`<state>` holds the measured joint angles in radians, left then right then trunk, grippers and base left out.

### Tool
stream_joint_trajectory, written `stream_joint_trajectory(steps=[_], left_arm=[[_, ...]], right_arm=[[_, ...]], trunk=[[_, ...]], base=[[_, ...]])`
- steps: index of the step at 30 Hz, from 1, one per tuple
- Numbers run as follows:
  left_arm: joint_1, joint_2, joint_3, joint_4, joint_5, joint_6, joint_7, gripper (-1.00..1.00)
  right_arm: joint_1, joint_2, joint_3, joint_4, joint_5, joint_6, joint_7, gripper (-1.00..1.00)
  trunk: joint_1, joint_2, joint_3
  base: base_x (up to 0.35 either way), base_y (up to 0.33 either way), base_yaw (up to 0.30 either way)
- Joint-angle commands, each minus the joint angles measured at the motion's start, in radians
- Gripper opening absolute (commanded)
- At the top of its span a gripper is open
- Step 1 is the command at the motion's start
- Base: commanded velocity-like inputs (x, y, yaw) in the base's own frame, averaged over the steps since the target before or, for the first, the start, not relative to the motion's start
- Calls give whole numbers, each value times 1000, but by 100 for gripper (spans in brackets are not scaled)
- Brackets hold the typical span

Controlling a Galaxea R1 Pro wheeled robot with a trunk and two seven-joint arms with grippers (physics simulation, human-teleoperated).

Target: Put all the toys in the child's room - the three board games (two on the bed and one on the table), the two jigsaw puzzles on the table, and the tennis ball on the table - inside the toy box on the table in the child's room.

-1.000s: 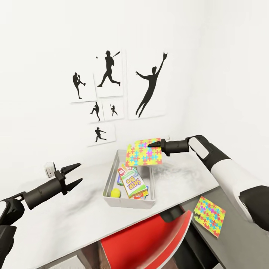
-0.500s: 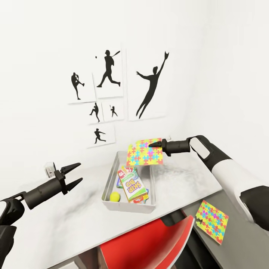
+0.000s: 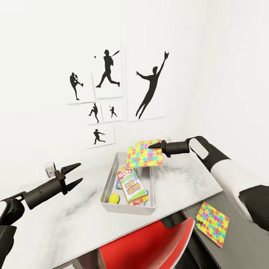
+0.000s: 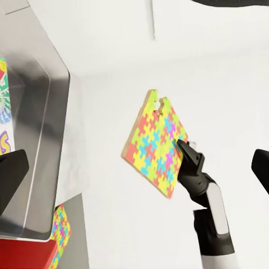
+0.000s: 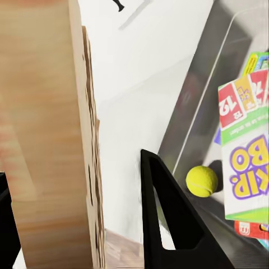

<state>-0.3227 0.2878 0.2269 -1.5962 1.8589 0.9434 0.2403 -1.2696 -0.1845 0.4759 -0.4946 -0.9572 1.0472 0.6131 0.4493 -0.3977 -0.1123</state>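
Multicoloured jigsaw puzzle (image 3: pixel 144 153) pinched in right pincer (image 3: pixel 151 146) over toy box (image 3: pixel 108 181); left pincer (image 3: pixel 77 174) wide, empty

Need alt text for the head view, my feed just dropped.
The right gripper holds a multicoloured square jigsaw sheet above the far end of the pale grey toy tray, which contains game boxes and a yellow-green ball. The open left gripper hovers nearby.

black pointed claws, white-and-black arms

Your held jigsaw puzzle (image 3: pixel 144 153) shows interlocking red, yellow, green, blue and purple pieces. The pale grey toy box (image 3: pixel 108 180) holds a yellow-green tennis ball (image 3: pixel 114 198) and a green-and-white board game (image 3: pixel 131 186) with yellow letters.
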Motion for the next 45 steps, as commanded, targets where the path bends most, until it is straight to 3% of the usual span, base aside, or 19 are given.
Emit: stream_joint_trajectory(steps=[1,4,7,8,13,23,34,38,45], left_arm=[[-1,0,1,-1,11,3,10,100],[-1,0,1,-1,11,3,10,100],[-1,0,2,-1,11,3,9,100],[-1,0,2,-1,11,3,9,100],[-1,1,2,-1,11,4,8,100],[-1,1,0,-1,11,5,4,100],[-1,0,0,-4,12,7,-9,100],[-1,-2,1,-7,20,11,-37,100],[0,-2,0,-9,22,17,-160,100]], right_arm=[[-5,3,5,18,1,0,-2,-100],[-15,30,6,74,0,0,-52,-100],[-37,76,5,110,0,0,-102,-100],[-52,102,4,126,0,0,-124,-100],[-93,140,2,146,-2,0,-154,-100],[-144,147,-3,135,-7,0,-162,-100],[-157,143,-15,141,-7,0,-165,-100],[-157,143,-44,188,-7,0,-166,-100],[-149,148,-69,246,-6,-70,-167,-100]], trunk=[[1,-2,-2],[1,-2,-2],[1,-2,-2],[1,-2,-2],[1,-2,-2],[1,-2,-2],[1,-2,-13],[1,-2,-19],[1,-2,-31]], base=[[3,-1,0],[2,-1,0],[0,0,0],[0,0,0],[0,0,0],[0,0,0],[0,0,0],[0,0,0],[0,0,0]])
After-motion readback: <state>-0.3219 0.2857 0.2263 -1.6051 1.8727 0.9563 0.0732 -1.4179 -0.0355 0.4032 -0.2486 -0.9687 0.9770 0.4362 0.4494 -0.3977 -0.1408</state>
